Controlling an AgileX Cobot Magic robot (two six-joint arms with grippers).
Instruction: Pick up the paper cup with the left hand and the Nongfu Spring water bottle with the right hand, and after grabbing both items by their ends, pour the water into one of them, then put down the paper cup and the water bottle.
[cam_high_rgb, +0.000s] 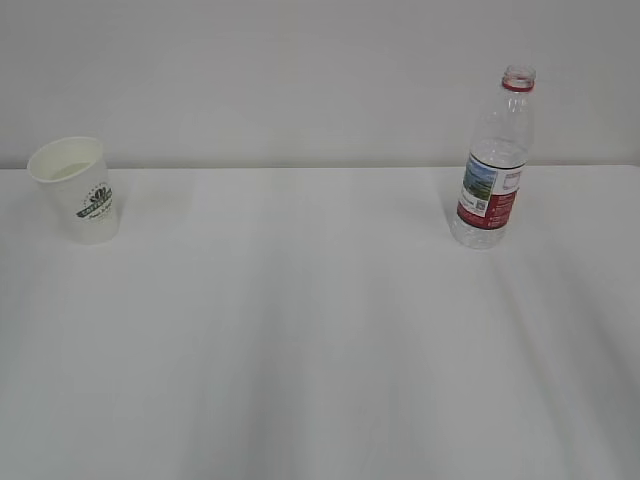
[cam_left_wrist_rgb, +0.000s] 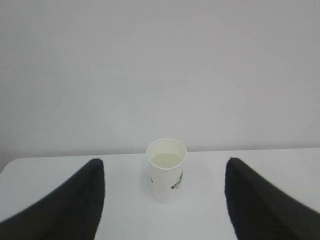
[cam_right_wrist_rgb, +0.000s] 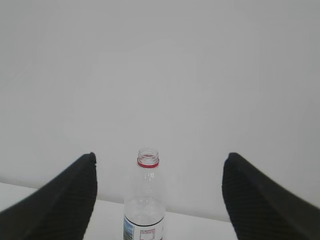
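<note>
The paper cup (cam_high_rgb: 74, 188) stands upright at the table's (cam_high_rgb: 320, 350) far left. It has a dark green leafy logo, but the text is too small to read. The Nongfu Spring water bottle (cam_high_rgb: 492, 165) stands uncapped at the far right; its red-and-white label shows a landscape, and the writing's just a blur. The left hand (cam_left_wrist_rgb: 165, 200) is spread wide and lined up on the cup, well short of it. The right hand (cam_right_wrist_rgb: 159, 200) is the same with the bottle, whose base is cut off.
</note>
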